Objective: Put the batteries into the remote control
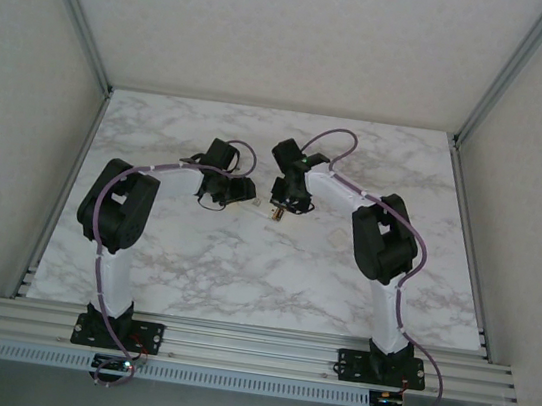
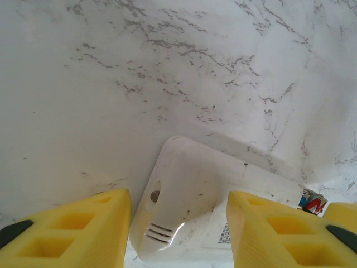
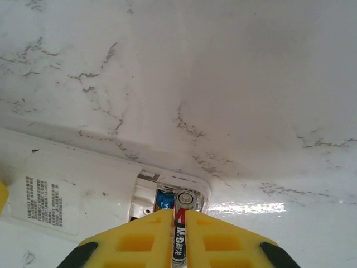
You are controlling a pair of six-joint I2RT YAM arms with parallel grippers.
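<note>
Toward the far edge of the white marble-patterned bench [image 1: 193,253], roughly midway between its left and right edges, a thin black battery with a red stripe and white lettering [image 3: 179,245] lies beneath the nearly closed yellow fingers [image 3: 139,240] of the right gripper [image 3: 178,215]. Its far end sits at the open battery bay [image 3: 167,192] at one end of the flat white plastic remote control [image 3: 83,184], where a blue part [image 3: 163,199] shows inside. At the remote's other, rounded end, the left gripper [image 2: 178,195] has one yellow finger beside that end and the other over the remote's body, holding it flat on the bench
</note>
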